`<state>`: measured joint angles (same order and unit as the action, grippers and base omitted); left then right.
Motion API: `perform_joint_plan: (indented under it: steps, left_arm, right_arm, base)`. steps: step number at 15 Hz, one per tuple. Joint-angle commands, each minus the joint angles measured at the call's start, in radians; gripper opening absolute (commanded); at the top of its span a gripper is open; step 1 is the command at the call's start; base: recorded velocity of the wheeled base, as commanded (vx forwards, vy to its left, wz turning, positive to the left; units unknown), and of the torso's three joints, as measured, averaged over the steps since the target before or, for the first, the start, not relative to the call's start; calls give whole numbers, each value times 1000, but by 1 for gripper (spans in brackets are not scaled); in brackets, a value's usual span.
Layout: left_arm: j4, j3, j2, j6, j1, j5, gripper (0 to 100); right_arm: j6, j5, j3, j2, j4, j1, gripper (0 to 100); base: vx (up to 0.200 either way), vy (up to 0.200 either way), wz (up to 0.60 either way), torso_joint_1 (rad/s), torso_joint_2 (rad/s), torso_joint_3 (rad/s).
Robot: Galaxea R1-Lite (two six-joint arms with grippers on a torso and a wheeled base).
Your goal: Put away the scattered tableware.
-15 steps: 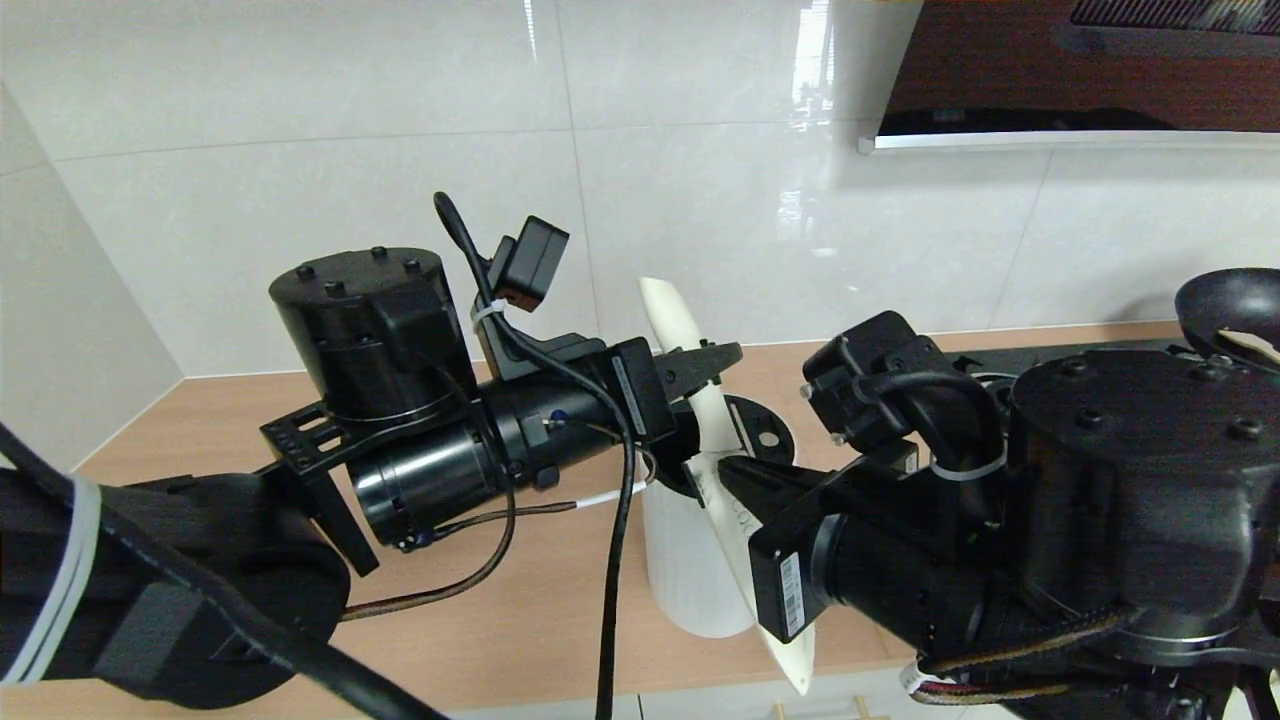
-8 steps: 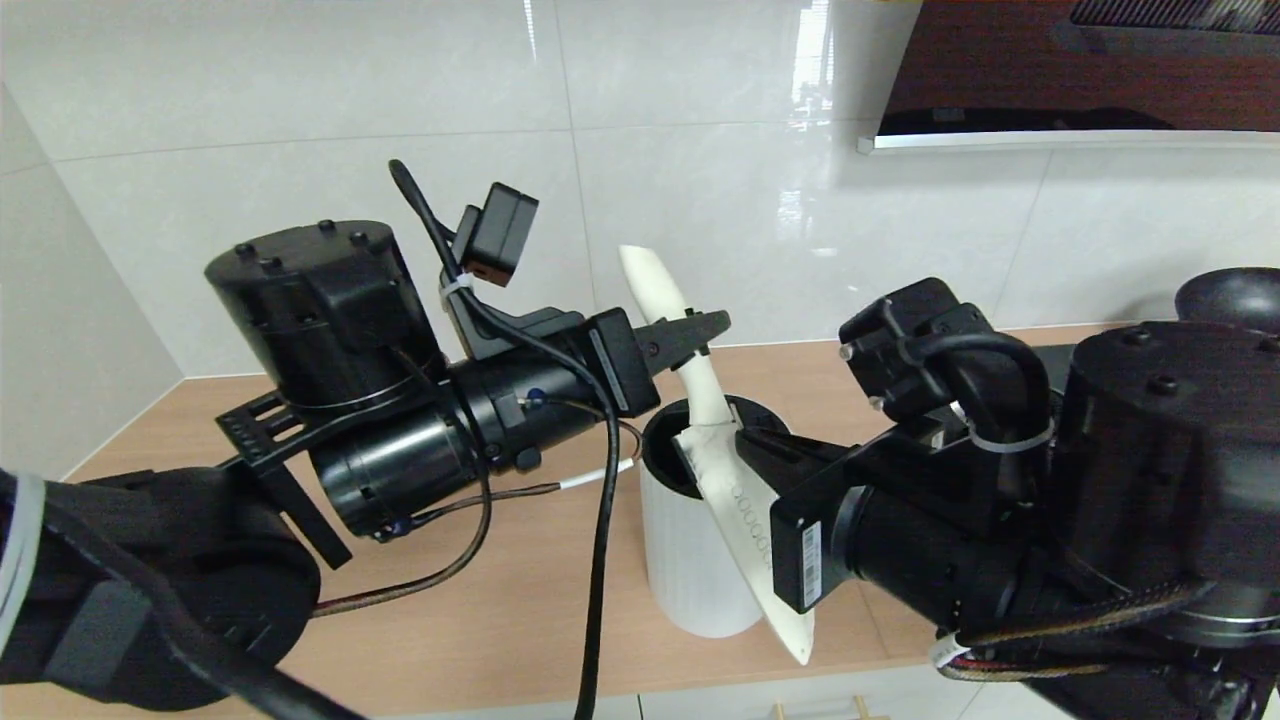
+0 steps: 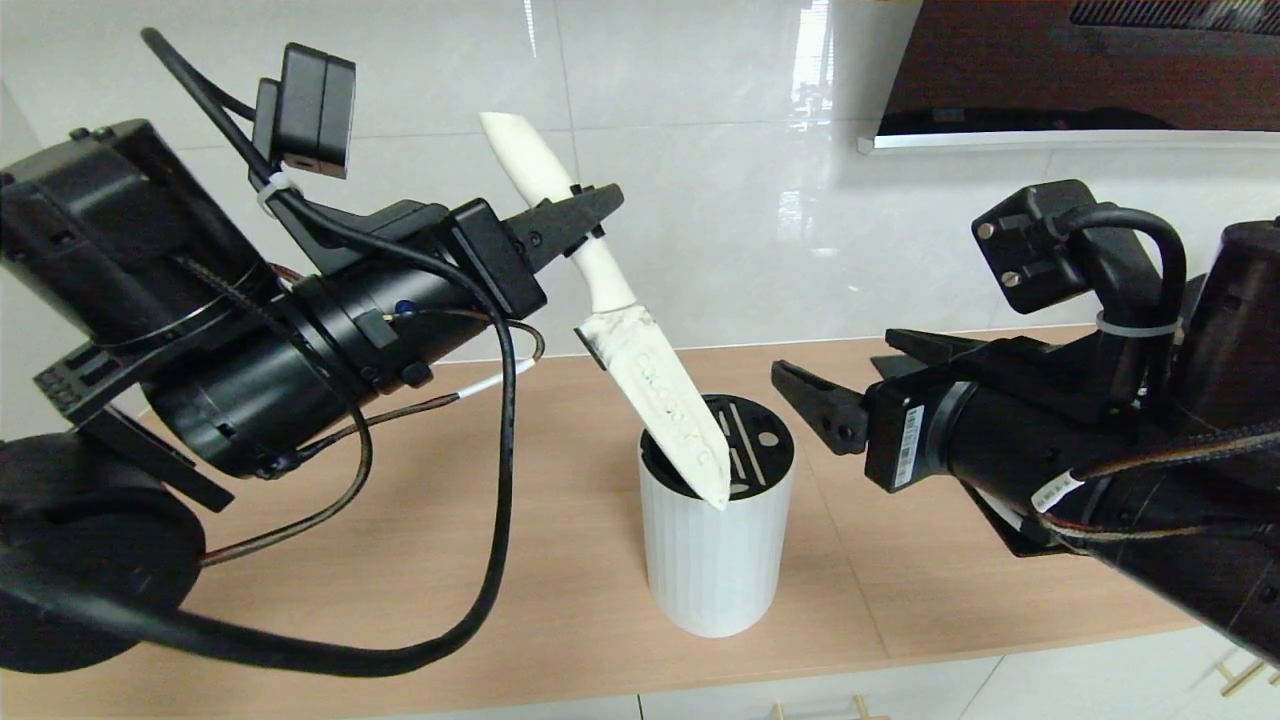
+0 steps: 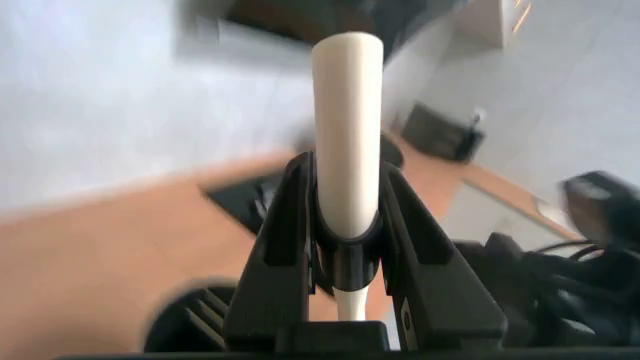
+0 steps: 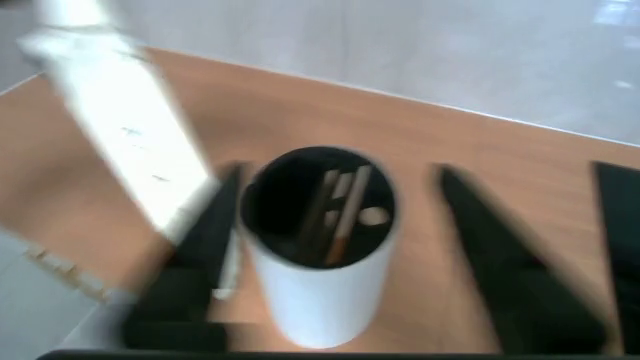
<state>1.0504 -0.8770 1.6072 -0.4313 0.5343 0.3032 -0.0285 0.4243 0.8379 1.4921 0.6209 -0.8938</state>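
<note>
- Knife, white from handle to blade, is at the left side of the scene. It is pinched by the handle in the left jaws, which are pressed onto it from both sides, as the left wrist view shows head-on.
- Gripping the handle keeps the blade free and is probably the safest hold, since nothing has to close on the edge.
- It hangs tilted, with the handle end toward 11 o'clock and the tip toward 5 o'clock. The point-down slant suits sliding the blade into a slot; I judge it will need to come more upright first.
- In the head view the blade tip overlaps the near rim of the holder's top. Whether it touches the rim or floats above it I cannot tell, but no part of the blade looks sunk into a slot yet.
- White ribbed knife holder stands upright on the wooden tabletop, near its front edge. Its black top carries narrow slots and a round hole, all facing up to take the blade.
- Right jaws sit at 3 o'clock of the holder, spread wide and gripping nothing. In the right wrist view they flank the holder without touching it. They have just let go of the blade and backed away to the right.
</note>
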Motion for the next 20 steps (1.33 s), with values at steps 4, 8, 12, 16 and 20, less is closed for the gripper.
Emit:
perform_joint_plan:
  steps: [4,8,12,16,20]
  left_arm:
    - [203,4,100,204,-3,2,0]
    - [220,29,137,309,35,2,0]
    - [221,44,138,371,49,1,0]
    - [221,44,134,378,47,-1,0]
    - [220,43,165,387,43,-3,0]
  right_arm:
    - [7,1,0,-7,0,23,100]
    - [18,1,-3,-4,0,42,100]
    - [24,1,-6,8,0,42,100]
    - [30,1,-13,10,0,42,100]
    - [32,-1,-14,11,0,42,100]
  base:
    - [0,0,0,0,0,0]
    - [0,0,0,0,0,0]
    - [0,0,0,0,0,0]
    - [0,0,0,0,0,0]
    - [0,0,0,0,0,0]
